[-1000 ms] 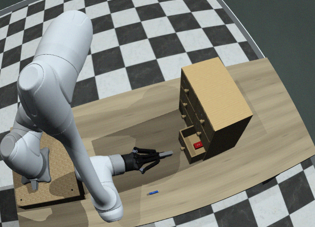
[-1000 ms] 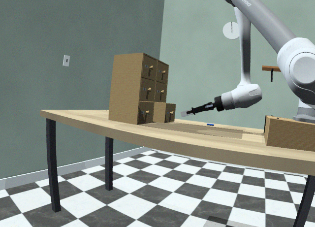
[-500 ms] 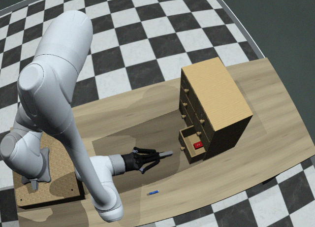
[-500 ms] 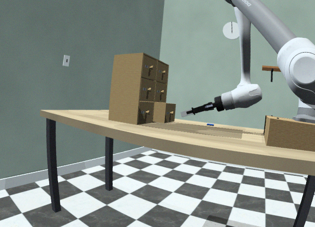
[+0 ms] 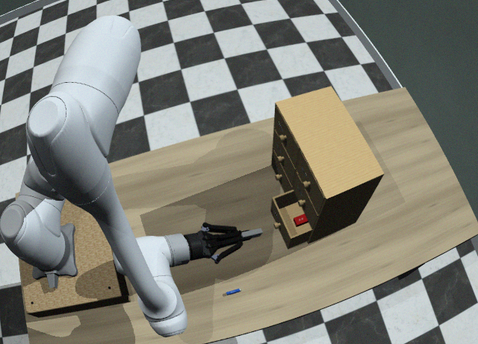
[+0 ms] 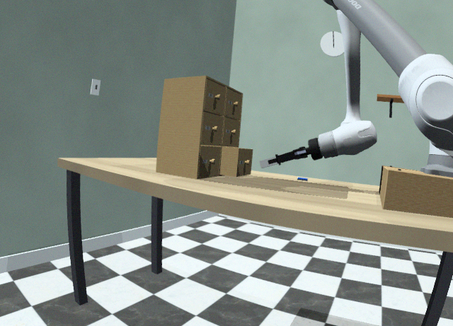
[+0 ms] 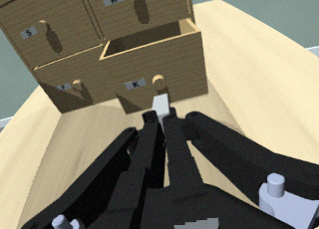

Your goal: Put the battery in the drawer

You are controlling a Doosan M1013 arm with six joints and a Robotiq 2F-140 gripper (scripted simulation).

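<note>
The small wooden chest (image 5: 324,155) stands on the table with one bottom drawer (image 5: 290,222) pulled partly out. A red nine-volt battery (image 5: 300,219) lies inside that open drawer. The other drawers sit flush. My gripper (image 5: 256,232) is shut and empty, held low over the table and pointing at the open drawer's front, a short gap from its knob (image 5: 276,224). In the wrist view the shut fingertips (image 7: 159,106) are just before the open drawer's knob (image 7: 158,80). In the exterior view the gripper (image 6: 266,163) is level with the open drawer (image 6: 236,162). The open drawer's label reads K.
A small blue pen-like object (image 5: 233,292) lies on the table near the front edge, beside my gripper; it also shows in the exterior view (image 6: 301,178). My arm's wooden base block (image 5: 73,271) sits at the table's left end.
</note>
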